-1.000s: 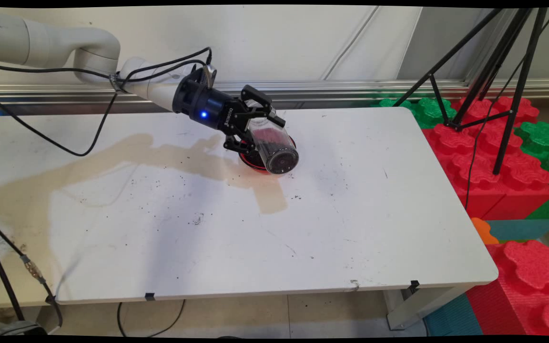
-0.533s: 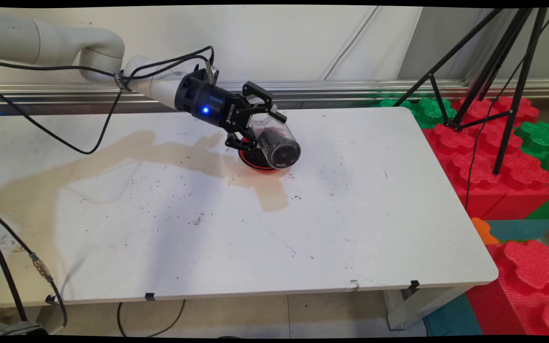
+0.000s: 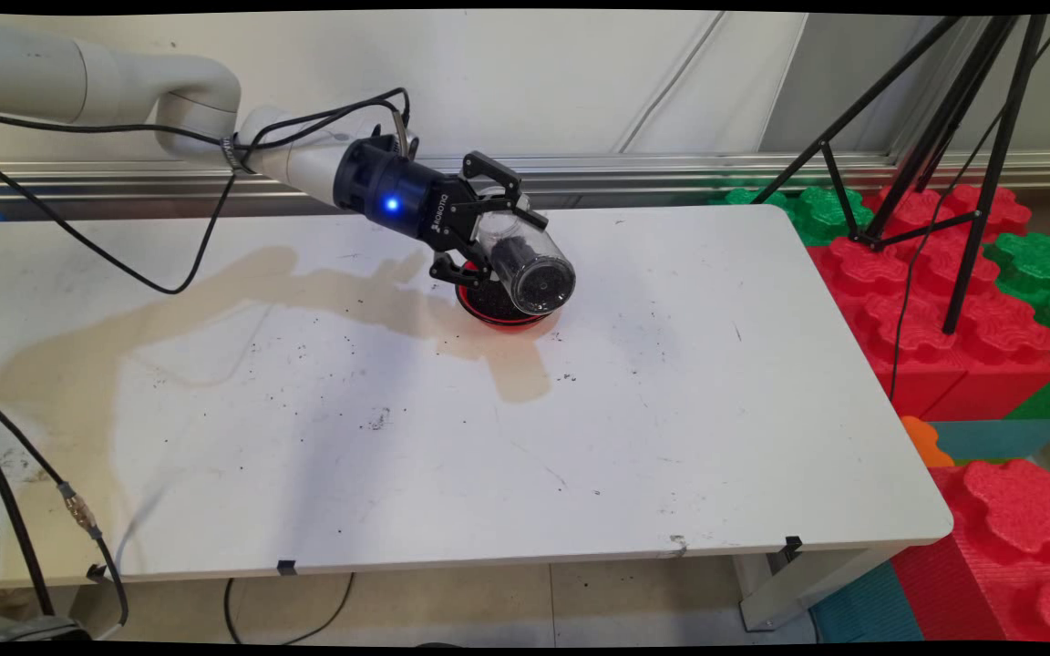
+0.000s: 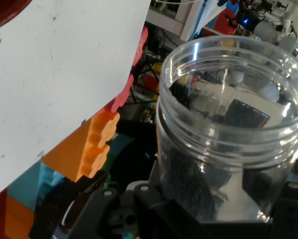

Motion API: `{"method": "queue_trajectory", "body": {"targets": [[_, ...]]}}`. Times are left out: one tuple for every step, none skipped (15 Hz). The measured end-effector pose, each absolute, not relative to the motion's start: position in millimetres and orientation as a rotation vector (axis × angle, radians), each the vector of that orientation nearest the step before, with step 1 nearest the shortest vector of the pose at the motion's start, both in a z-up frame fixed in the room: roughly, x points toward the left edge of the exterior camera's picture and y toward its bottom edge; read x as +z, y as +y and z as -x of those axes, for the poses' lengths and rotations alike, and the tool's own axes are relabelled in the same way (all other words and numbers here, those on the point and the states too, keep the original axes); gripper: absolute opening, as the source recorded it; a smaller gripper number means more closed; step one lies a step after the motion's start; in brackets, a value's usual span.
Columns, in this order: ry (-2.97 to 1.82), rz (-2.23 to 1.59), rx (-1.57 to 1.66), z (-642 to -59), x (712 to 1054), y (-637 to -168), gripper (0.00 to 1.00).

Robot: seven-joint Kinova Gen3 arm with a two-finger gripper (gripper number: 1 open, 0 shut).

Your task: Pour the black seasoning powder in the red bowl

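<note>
My gripper (image 3: 499, 244) is shut on a clear plastic jar (image 3: 530, 264) holding dark granules. The jar is tipped over on its side, its near end pointing toward the table's front right. It hangs just above a red dish (image 3: 499, 315) that is filled with the same dark granules and stands on the white table (image 3: 671, 410). In the hand view the jar (image 4: 228, 149) rises between the black linkage of the gripper (image 4: 204, 201), and its open threaded mouth shows. The red dish (image 4: 2, 12) is only a sliver at the top left corner.
Dark grains (image 3: 379, 419) are scattered over the table, and the arm's brownish shadow (image 3: 215, 292) runs from the left to the dish. A black tripod (image 3: 944, 137) stands on red and green foam blocks (image 3: 944, 301) at the right. Black cables (image 3: 15, 519) hang at the left.
The jar's near end has swung slightly upward, with the jar still tipped over the dish. Less dark fill shows inside it. The hand has risen slightly.
</note>
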State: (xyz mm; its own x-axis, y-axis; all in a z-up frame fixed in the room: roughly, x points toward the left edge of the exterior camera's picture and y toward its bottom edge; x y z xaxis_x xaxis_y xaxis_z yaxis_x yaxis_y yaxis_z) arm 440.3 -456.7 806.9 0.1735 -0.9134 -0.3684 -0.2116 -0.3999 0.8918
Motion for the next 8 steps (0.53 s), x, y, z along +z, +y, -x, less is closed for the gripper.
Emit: {"method": "queue_trajectory", "body": {"targets": [[-1.065, -1.752, -1.276, -440.6, 807.0, -456.9, 0.00], [-1.060, -1.754, -1.283, -440.8, 806.9, -457.0, 0.00], [-1.052, -1.758, -1.293, -441.1, 806.9, -457.4, 0.00], [-1.045, -1.761, -1.301, -441.4, 806.9, -457.7, 0.00], [-1.038, -1.764, -1.309, -441.6, 806.9, -458.2, 0.00], [-1.028, -1.768, -1.319, -442.0, 807.0, -458.9, 0.00], [-1.019, -1.772, -1.328, -442.3, 807.0, -459.7, 0.00], [-1.011, -1.775, -1.336, -442.6, 807.1, -460.4, 0.00]]}}
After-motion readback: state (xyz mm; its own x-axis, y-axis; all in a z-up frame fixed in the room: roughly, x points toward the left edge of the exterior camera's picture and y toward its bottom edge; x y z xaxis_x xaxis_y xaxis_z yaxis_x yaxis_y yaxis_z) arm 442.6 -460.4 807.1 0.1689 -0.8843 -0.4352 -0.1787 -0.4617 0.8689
